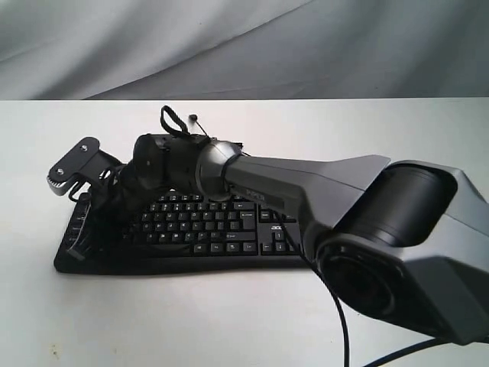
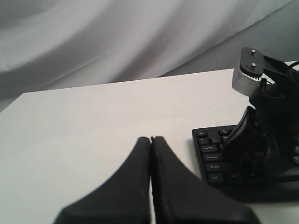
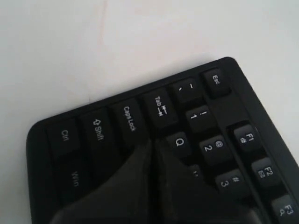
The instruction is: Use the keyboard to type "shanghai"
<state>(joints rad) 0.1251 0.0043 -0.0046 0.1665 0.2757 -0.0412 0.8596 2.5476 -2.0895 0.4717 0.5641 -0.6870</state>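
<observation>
One right arm (image 1: 306, 187), two grippers, one black Acer keyboard (image 1: 221, 233), one white table (image 1: 191, 321).
The right arm stretches from the near right across to the keyboard's left end. Its right gripper (image 3: 153, 142) points down, fingers pressed together on nothing, tips between Caps Lock and Q. The left gripper (image 2: 151, 140), likewise clenched and empty, is held nearly level in the air, away from that end. The keyboard lies flat mid-table.

White table (image 1: 229, 321) before a grey draped backdrop (image 1: 229, 46)
</observation>
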